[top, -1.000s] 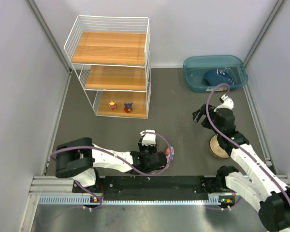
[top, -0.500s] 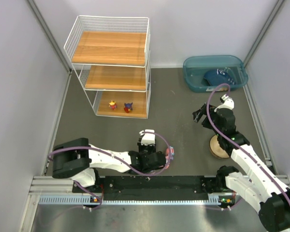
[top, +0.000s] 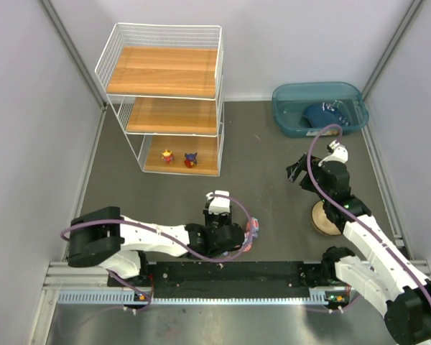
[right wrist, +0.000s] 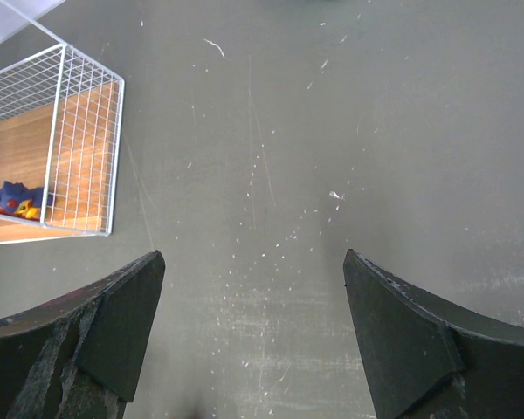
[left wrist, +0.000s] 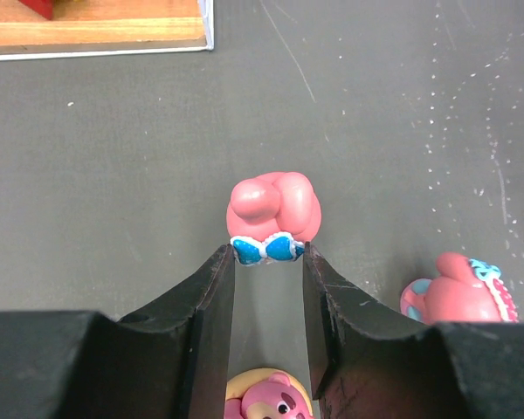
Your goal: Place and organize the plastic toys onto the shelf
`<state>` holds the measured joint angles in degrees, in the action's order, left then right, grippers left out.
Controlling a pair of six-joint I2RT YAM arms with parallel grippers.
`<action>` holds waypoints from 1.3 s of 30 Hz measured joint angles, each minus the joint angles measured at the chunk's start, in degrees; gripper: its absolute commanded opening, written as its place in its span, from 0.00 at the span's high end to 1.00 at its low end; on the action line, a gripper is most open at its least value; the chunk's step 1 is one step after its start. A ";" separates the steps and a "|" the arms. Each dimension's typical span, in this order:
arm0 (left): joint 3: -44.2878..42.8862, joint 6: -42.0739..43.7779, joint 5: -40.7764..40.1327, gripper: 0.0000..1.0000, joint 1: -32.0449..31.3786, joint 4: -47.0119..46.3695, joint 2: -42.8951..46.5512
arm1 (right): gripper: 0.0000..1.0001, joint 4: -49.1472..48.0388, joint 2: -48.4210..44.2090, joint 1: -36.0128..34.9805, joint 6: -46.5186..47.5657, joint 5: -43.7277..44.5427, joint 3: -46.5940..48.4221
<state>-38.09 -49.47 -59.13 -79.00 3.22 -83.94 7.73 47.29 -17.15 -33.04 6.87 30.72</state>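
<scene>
Legibility: the white marks on the dark blue item in the teal bin are too small to read. Your left jaws are narrowed onto a pink figurine, with the tips touching each end of its blue bow. You cannot tell whether it rests on the counter. A second pink toy lies just beside it, partly behind one finger. A yellow-haired pink toy is cut off at the bottom edge. Your right jaws stand wide apart and hold nothing. The shelf carries a red figurine and a blue figurine on its lowest board. The tan bowl is half hidden by the right arm
</scene>
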 measured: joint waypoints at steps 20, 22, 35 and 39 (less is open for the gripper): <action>1.68 14.80 12.66 1.00 -0.55 10.88 40.83 | 0.16 0.00 0.00 0.00 0.00 0.15 -0.02; 0.44 15.72 12.98 1.00 -0.55 13.49 43.56 | 0.16 -0.02 0.00 0.00 -0.02 0.17 -0.20; -17.11 22.62 13.27 1.00 -0.55 26.53 40.37 | 0.15 0.02 -0.04 0.00 0.02 0.55 -0.74; -25.33 28.13 12.70 1.00 -0.52 28.39 38.71 | 0.15 0.00 -0.04 0.00 0.02 0.57 -0.74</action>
<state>-63.42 -21.34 -46.44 -79.53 31.62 -45.23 7.73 47.24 -17.15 -33.01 7.44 29.98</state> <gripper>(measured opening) 0.382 0.848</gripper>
